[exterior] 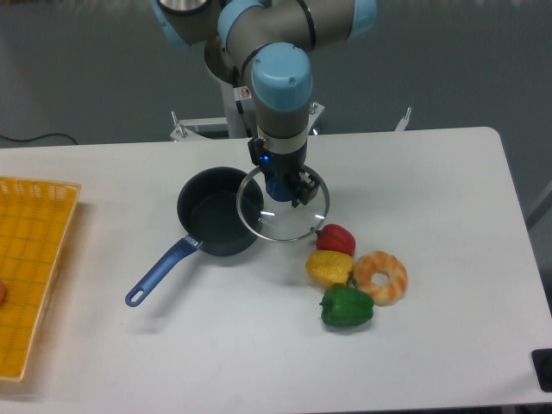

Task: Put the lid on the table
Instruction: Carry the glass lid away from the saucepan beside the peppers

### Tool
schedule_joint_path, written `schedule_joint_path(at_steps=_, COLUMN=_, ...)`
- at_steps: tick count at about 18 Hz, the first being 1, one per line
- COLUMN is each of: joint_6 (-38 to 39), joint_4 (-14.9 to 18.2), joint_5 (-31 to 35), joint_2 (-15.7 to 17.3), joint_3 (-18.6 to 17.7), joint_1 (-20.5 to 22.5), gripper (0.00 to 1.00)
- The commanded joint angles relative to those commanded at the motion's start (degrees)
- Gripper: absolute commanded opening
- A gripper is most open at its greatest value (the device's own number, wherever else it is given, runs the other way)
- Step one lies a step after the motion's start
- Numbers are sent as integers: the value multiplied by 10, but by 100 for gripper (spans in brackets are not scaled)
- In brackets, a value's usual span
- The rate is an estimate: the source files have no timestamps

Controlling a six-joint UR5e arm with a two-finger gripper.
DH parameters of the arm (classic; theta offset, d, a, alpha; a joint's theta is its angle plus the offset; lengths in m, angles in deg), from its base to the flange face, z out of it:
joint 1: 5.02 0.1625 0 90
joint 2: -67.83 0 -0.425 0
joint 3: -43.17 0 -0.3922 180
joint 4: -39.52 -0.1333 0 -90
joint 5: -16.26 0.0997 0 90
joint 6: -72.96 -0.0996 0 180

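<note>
The round glass lid point(285, 217) with a thin metal rim hangs from my gripper point(283, 191), which is shut on its blue centre knob. The lid sits just right of the dark blue saucepan point(218, 212), overlapping the pan's right rim in this view. It looks held well above the white table point(448, 198); its lower edge does not touch the surface. The pan is uncovered and its blue handle points toward the front left.
A red pepper point(335, 238), a yellow pepper point(329, 267), a green pepper point(347, 307) and a doughnut-shaped toy point(381, 277) lie just right and in front of the lid. A yellow mesh basket point(30, 259) stands at the left edge.
</note>
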Motion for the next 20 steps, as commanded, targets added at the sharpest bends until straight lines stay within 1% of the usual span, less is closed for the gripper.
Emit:
schedule_joint_path(at_steps=2, joint_6=-4, joint_4=0, joint_5=0, joint_2=-7, joint_3=1, joint_1=4, gripper=48)
schedule_joint_path(at_steps=8, joint_6=-38, joint_4=-1, joint_5=1, joint_2=-9, joint_3=3, joint_1=27, gripper=48)
schedule_joint_path(at_steps=17, joint_6=-126, joint_4=-2, joint_5=3, joint_2=-27, joint_3=4, joint_1=84, gripper=48)
schedule_joint_path(at_steps=20, joint_6=-155, joint_4=-2, joint_5=3, joint_2=-32, joint_3=9, joint_1=104, gripper=48)
